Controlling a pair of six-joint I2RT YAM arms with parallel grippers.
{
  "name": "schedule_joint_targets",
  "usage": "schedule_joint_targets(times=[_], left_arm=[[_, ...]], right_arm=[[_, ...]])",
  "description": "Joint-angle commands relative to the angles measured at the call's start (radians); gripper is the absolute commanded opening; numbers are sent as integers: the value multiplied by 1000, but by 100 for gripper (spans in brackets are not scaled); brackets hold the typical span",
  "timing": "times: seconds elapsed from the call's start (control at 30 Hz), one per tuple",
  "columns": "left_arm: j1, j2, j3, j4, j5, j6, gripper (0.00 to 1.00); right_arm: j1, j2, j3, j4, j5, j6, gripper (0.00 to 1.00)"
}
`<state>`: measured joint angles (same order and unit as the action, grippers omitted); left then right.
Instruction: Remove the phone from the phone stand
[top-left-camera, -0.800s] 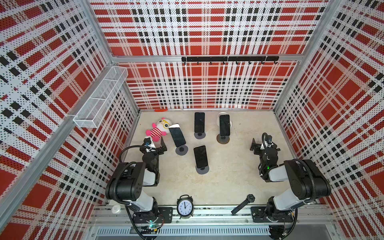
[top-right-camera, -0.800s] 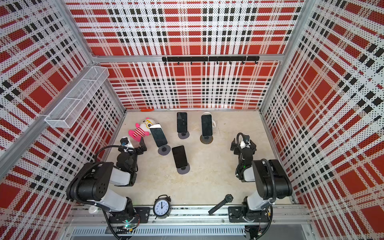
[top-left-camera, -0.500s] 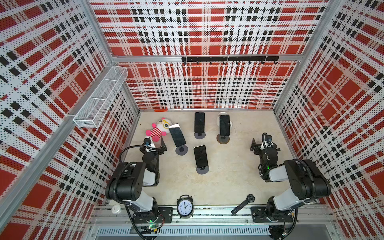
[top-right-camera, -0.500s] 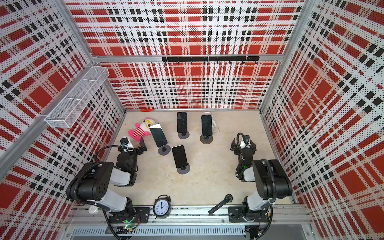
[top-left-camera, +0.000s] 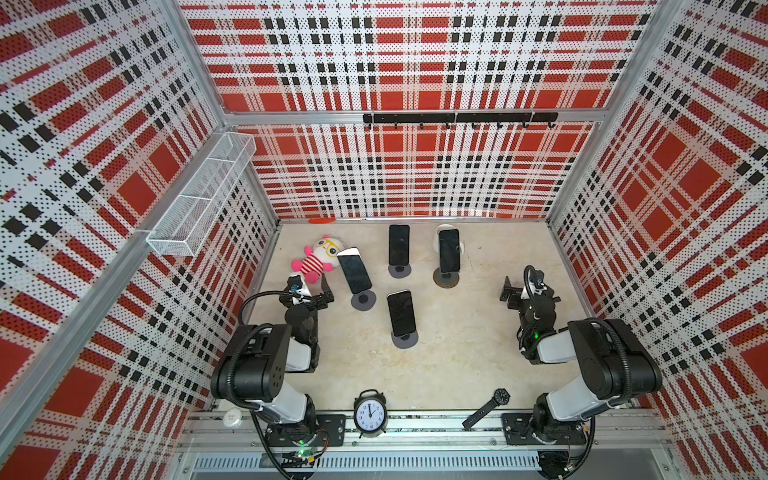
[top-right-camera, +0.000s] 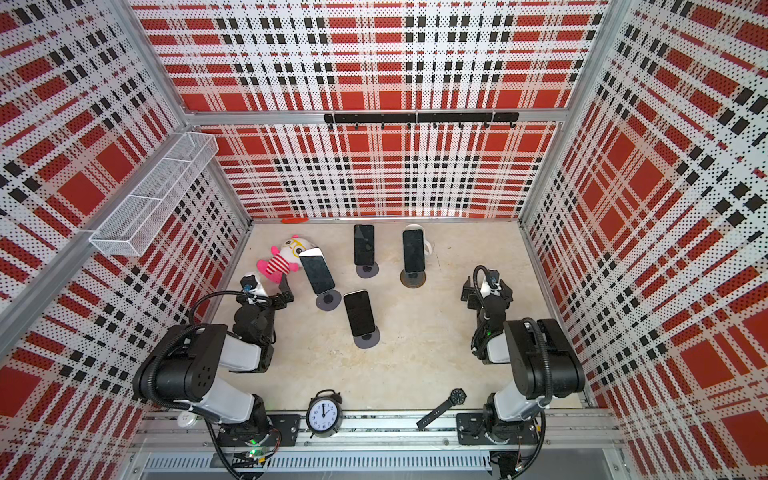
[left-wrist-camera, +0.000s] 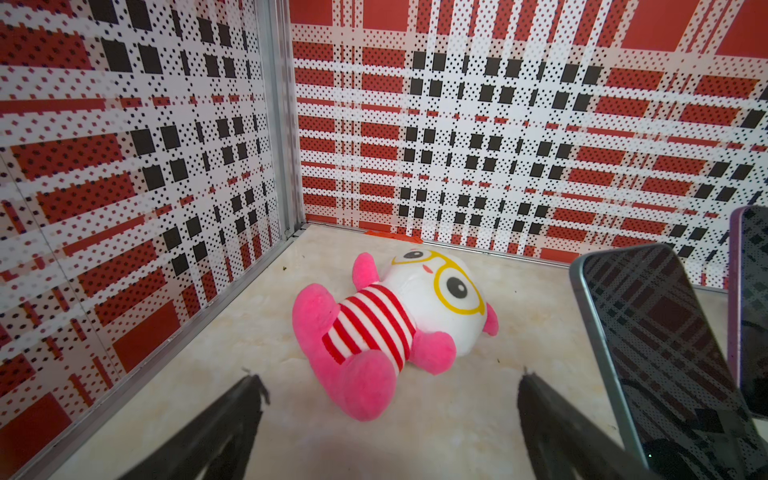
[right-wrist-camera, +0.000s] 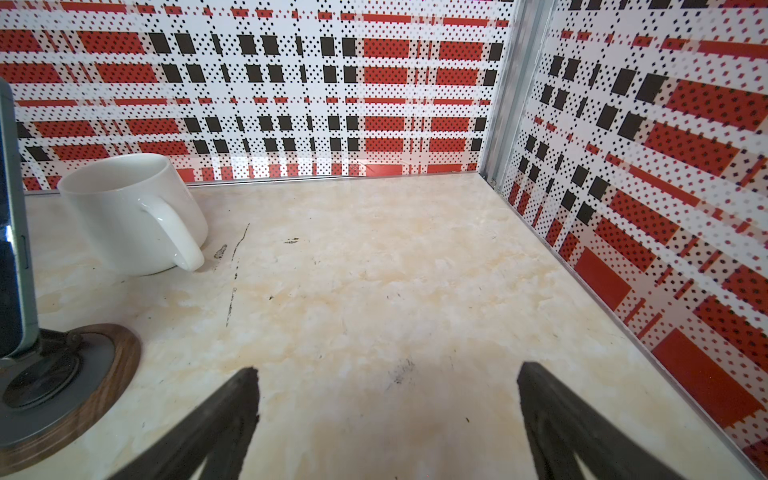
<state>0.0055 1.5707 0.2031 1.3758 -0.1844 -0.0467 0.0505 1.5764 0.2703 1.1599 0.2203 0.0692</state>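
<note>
looking down in both top views, i count four phones, each propped on its own round-footed stand (top-left-camera: 404, 340): the left phone (top-left-camera: 354, 270) just beside the plush toy (top-left-camera: 316, 262), the back phone (top-left-camera: 399, 245) and the right phone (top-left-camera: 449, 250) toward the rear wall, and the middle phone (top-left-camera: 401, 313) nearest the arms. the left gripper (top-left-camera: 309, 286) hangs low near the plush toy and the right gripper (top-left-camera: 525, 289) near the right wall, both clear of every phone. an alarm clock (top-left-camera: 370, 412) and a wristwatch (top-left-camera: 486, 409) sit at the front edge.

in the left wrist view my jaws stand spread wide with nothing pinched. the plush toy lies face up just beyond them, and the left phone leans at the side.

in the right wrist view the jaws are spread wide too, over bare table (right-wrist-camera: 374, 270). the right phone stands in its wood-ringed stand, with a white mug (right-wrist-camera: 124, 216) behind it.
</note>
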Motion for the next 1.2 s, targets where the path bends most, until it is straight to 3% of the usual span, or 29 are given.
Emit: schedule_joint_targets(times=[0.0,0.23,0.37,0.4,0.5,0.57,0.67,0.77,0.87,0.9,0.97,1.07,1.17], left_arm=[[-6,3,9,19,-10,16,98],[-6,-11,-23,69,-39,6,98],[-6,-154,-88,61,-96,-14,98],[-9,-212,-92,3,-112,-30,98],[-9,-400,-97,-172,-163,-92,98],[-9,-529,-91,-310,-196,-146,98],[-12,-701,-49,-548,-198,-226,98],[-24,-824,-1,-709,-184,-347,98],[-22,-908,114,-1034,-223,-581,98],[-10,-931,162,-1188,-218,-728,98],[49,-967,204,-1380,-119,-950,98],[168,-1014,173,-1316,171,-903,98],[185,-1009,204,-1385,222,-827,98]], right_arm=[[5,-4,14,10,-7,-13,100],[7,-9,3,29,18,-6,100],[7,-176,-41,-33,114,29,100],[10,-265,-44,-86,130,31,100],[8,-501,36,-434,249,276,100],[3,-594,106,-648,248,395,100],[-2,-684,157,-806,149,555,100],[-28,-766,86,-716,-46,630,100],[-28,-812,40,-678,-218,668,100],[-22,-805,51,-694,-299,656,100],[21,-777,86,-763,-394,632,100],[167,-724,126,-844,-406,569,100],[362,-660,199,-936,-294,497,100]])
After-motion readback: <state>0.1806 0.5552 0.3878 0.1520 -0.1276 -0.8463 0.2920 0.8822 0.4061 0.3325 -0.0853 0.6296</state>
